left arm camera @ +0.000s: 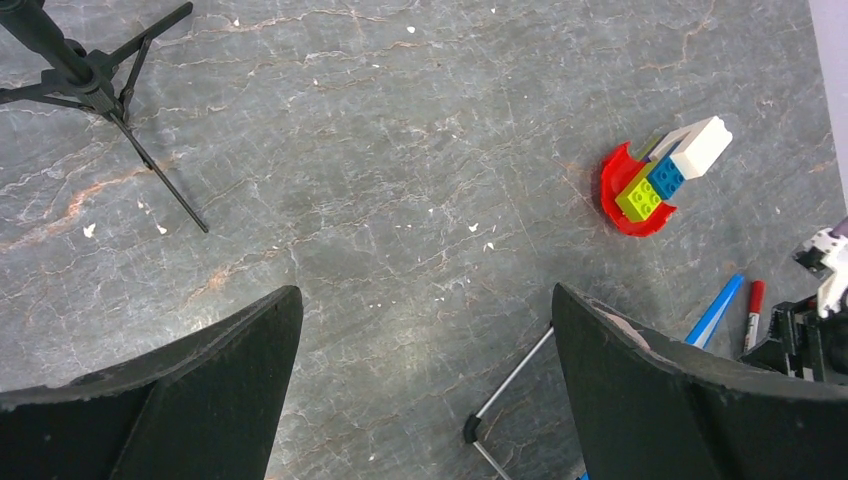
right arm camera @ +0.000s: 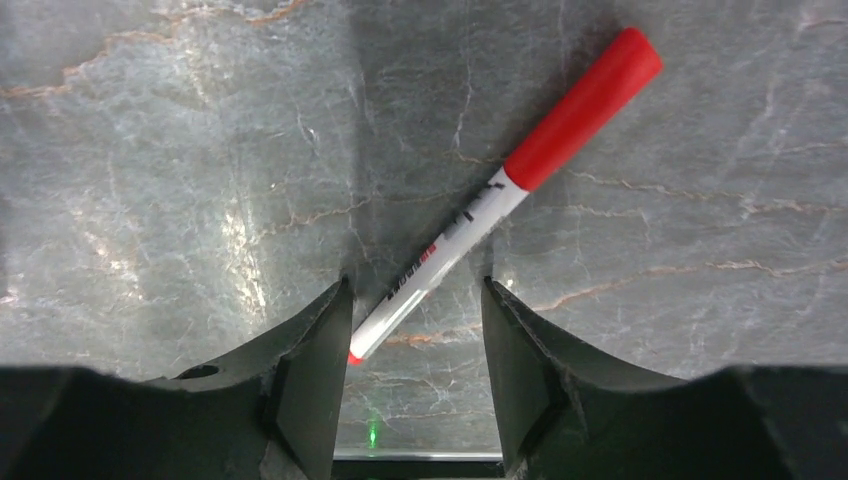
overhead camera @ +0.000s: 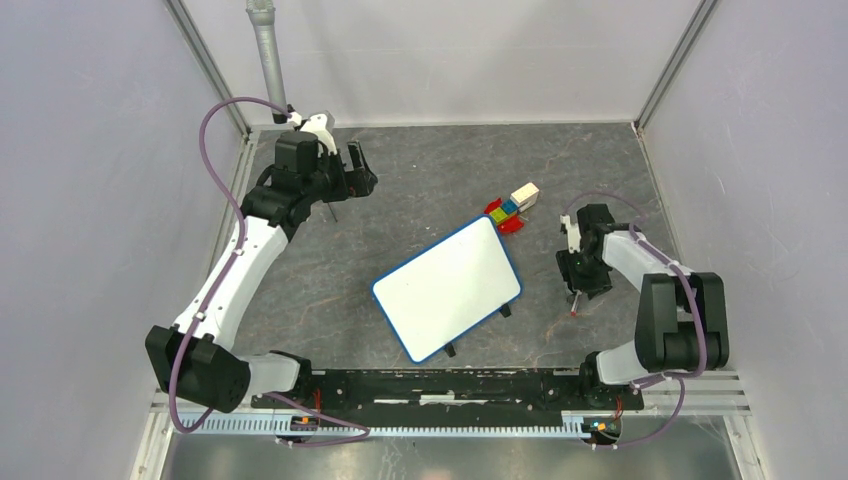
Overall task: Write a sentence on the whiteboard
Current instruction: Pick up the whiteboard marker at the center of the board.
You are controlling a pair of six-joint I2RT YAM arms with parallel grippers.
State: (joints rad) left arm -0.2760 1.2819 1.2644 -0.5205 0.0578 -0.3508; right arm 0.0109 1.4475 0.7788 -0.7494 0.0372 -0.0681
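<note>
Right claw (right arm camera: 415, 300) spread astride the red-capped marker (right arm camera: 500, 200) on the table (right arm camera: 150, 150); left claw (left arm camera: 425, 295) also spread.

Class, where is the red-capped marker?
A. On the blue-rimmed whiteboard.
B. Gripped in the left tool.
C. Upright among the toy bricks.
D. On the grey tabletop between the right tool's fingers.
D: the right wrist view shows the white marker with the red cap lying flat on the grey marbled tabletop, between the spread fingers of the right tool.
</note>
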